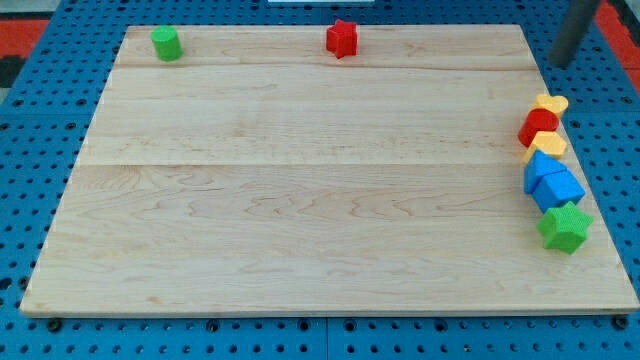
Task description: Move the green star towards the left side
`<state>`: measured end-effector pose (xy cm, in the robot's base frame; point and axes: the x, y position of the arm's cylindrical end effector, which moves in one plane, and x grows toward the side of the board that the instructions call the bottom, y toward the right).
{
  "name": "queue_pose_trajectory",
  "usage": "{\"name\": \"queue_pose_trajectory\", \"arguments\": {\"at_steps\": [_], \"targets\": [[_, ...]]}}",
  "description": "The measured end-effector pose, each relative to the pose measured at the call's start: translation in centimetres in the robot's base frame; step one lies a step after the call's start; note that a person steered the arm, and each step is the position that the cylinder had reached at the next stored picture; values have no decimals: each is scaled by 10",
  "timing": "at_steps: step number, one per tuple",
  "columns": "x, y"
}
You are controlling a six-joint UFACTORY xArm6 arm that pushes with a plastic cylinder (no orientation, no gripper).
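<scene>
The green star (564, 227) lies near the board's right edge, toward the view's bottom right, at the low end of a line of blocks. My rod comes in at the view's top right, and my tip (562, 64) is at the board's top right corner, far above the green star and just above the yellow heart (552, 102). The tip touches no block.
Above the green star stand two blue blocks (551, 181), a yellow block (548, 146), a red block (538, 125) and the yellow heart, packed along the right edge. A red star (342, 39) and a green cylinder (166, 43) sit at the wooden board's (300, 180) top edge.
</scene>
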<state>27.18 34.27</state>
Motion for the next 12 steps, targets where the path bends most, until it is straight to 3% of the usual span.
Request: {"name": "queue_pose_trajectory", "arguments": {"at_steps": [2,5,6,7,8,10,12], "targets": [[1,-24],[59,-256],[149,-312],[265,-349],[347,-359],[347,-329],[347,-219]]}}
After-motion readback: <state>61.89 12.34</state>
